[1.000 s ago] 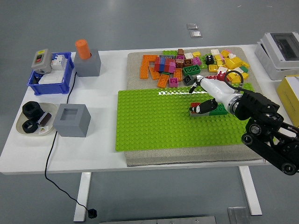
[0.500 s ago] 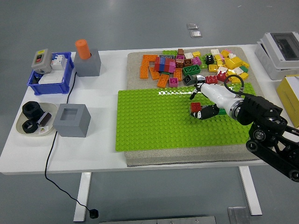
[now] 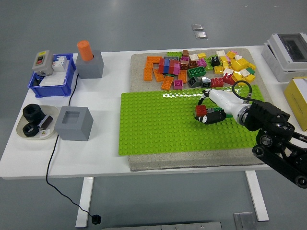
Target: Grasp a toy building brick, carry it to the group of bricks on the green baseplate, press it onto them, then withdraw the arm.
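Observation:
A large green baseplate lies on a beige mat in the table's middle. On its right part sits a small red brick, with a bit of green brick showing just behind the hand. My right hand, white with black fingers, reaches in from the right; its fingers are curled against the red brick, low on the plate. A heap of loose bricks in orange, yellow, red, pink and green lies on the mat behind the plate. The left arm is out of sight.
At the left stand a grey hollow block, a plate of black nuts, a blue bin and an orange cylinder on a grey base. A black cable runs off the front edge. A white box and a yellow box sit far right.
My right forearm has drawn back to the right and down. The hand has turned, its fingers staying at the red brick, which sits slightly lower on the plate.

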Robot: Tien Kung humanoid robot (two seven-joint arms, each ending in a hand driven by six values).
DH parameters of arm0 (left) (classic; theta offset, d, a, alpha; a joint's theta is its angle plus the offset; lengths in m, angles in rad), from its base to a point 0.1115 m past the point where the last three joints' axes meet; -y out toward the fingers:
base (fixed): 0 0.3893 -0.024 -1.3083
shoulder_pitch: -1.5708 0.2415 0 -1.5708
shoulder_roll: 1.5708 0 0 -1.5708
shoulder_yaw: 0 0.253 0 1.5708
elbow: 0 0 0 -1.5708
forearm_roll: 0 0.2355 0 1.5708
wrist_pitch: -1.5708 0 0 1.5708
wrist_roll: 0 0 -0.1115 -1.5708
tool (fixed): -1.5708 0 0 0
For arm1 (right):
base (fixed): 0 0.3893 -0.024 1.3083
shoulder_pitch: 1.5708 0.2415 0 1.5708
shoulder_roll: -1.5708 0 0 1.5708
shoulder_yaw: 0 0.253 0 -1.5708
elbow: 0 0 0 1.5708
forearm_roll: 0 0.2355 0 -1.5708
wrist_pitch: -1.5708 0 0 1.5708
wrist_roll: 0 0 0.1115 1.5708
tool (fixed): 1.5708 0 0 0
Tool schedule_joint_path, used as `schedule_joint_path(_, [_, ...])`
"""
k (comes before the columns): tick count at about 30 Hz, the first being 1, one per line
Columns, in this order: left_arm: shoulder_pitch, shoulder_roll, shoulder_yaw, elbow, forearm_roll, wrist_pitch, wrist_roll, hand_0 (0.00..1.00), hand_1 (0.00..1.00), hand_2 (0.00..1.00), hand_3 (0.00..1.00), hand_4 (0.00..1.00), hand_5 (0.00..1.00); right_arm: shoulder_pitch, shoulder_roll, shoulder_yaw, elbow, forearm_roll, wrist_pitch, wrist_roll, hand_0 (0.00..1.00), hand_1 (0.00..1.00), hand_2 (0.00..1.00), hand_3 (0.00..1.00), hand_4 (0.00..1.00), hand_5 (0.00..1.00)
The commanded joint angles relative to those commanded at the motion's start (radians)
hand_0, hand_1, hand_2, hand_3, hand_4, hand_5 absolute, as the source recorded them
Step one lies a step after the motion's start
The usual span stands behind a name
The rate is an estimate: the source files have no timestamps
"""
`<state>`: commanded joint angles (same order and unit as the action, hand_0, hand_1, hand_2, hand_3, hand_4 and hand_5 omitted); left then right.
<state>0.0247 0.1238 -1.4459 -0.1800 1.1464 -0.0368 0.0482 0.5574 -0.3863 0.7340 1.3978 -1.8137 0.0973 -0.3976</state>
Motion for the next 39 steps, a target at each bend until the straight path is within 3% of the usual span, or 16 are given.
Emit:
schedule_joint_path(17, [0.001,-0.003,0.001,0.0,0.0,0.002,0.002,0.595,0.616,0.538,0.593,0.725,0.168,-0.013,-0.002,0.006,-0.015,0.004,0.003,0.001,0.998,0.954,0.952,0.653,0.757,0.415])
schedule_joint_path(39, [-0.001,-0.001,-0.007,0.0,0.006,0.001,0.0,0.594,0.616,0.539,0.593,0.725,0.169,-0.015,0.028,0.013,-0.065,-0.011,0.0,0.012,0.998,0.948,0.945,0.653,0.752,0.423])
